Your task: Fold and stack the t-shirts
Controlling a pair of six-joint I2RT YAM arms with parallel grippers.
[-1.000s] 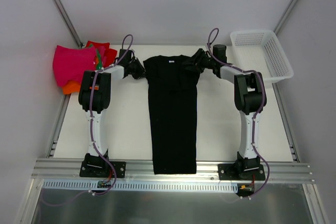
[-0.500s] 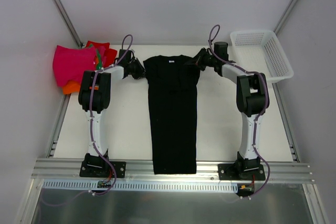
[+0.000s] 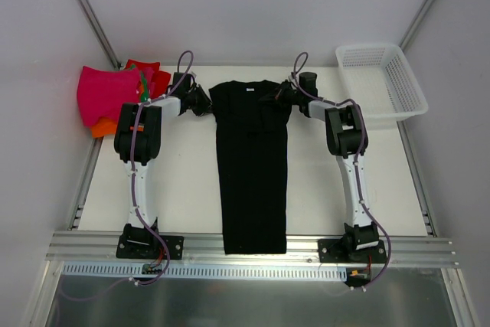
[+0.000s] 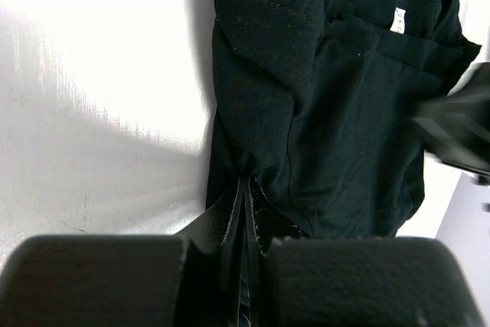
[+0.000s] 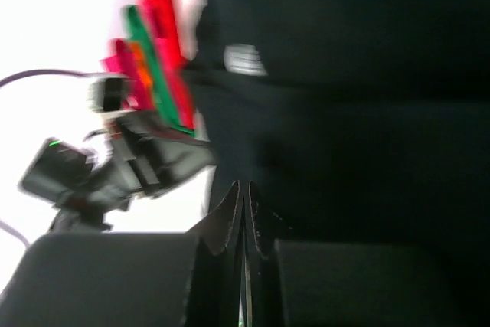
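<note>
A large black t-shirt [image 3: 253, 166] lies flat and narrow down the middle of the table, its white neck label [image 3: 248, 90] at the far end. My left gripper [image 3: 205, 104] is at its left shoulder. In the left wrist view the left gripper [image 4: 243, 183] is shut on a pinch of the black t-shirt [image 4: 337, 112]. My right gripper [image 3: 279, 96] is at the right shoulder. In the blurred right wrist view the right gripper [image 5: 243, 188] is shut, its tips against the black t-shirt [image 5: 367, 112]. Folded pink [image 3: 103, 93], orange [image 3: 99, 129], red [image 3: 150, 74] and green [image 3: 143, 89] t-shirts are piled at the far left.
A white mesh basket [image 3: 404, 89] stands at the far right corner. Slanted frame posts rise at both back corners, and a metal rail [image 3: 245, 244] runs along the near edge under the shirt's hem. The left arm [image 5: 115, 166] shows across from the right wrist camera.
My right arm has swung left onto the shirt's right shoulder and its jaws have gone from open to shut. The left arm and the shirt's body have not moved.
</note>
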